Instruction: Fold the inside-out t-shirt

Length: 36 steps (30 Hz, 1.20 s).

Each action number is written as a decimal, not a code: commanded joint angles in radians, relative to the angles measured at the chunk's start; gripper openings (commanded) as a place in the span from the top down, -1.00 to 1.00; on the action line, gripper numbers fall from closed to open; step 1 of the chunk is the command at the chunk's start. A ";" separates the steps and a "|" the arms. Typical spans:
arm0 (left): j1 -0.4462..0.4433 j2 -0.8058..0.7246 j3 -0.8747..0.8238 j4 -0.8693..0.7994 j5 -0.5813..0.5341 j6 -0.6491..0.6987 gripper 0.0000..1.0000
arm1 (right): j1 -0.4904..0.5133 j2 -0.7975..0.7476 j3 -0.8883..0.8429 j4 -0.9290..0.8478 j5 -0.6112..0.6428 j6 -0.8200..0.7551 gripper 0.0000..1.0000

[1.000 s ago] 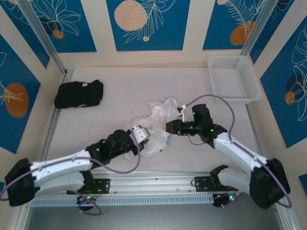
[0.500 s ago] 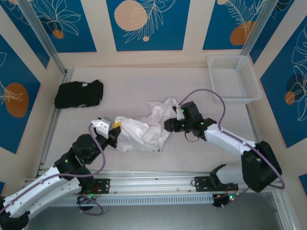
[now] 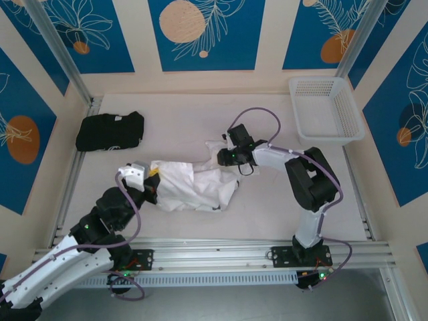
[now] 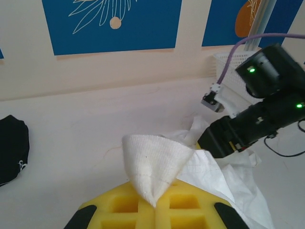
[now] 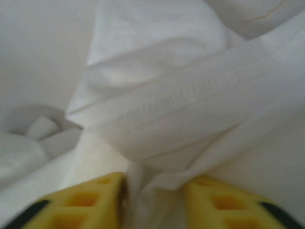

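Table [image 3: 174,120] | left tool [image 4: 156,202] pinches t-shirt [image 3: 190,184] | right tool [image 5: 155,183] grips t-shirt fold, blurred close-up

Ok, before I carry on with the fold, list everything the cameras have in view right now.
t-shirt: one, white, crumpled mid-table, between the two arms
folded garment: one, black, far left of the table
basket: one, white mesh, far right corner
table: one, pale, under everything
wall panels: several, blue with orange and cream prints, around the table
rail: one, silver, near edge, at the arm bases
left end effector: one, yellow, shut on a pinch of the t-shirt
right end effector: one, yellow, t-shirt cloth in its gap, grip unclear
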 commanded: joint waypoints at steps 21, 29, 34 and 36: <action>0.336 0.306 0.643 -0.137 0.119 0.175 1.00 | -0.189 -1.045 -0.388 -0.030 -0.100 0.102 0.87; 0.373 0.351 0.608 -0.411 0.054 0.173 1.00 | -0.029 -0.852 -0.487 -0.190 -0.097 0.132 0.25; 0.375 0.347 0.548 -0.432 0.076 0.168 1.00 | -0.126 -0.834 -0.565 -0.157 -0.127 0.193 0.08; 0.375 0.339 0.524 -0.413 0.096 0.166 1.00 | -0.129 -0.788 -0.564 -0.182 -0.142 0.202 0.06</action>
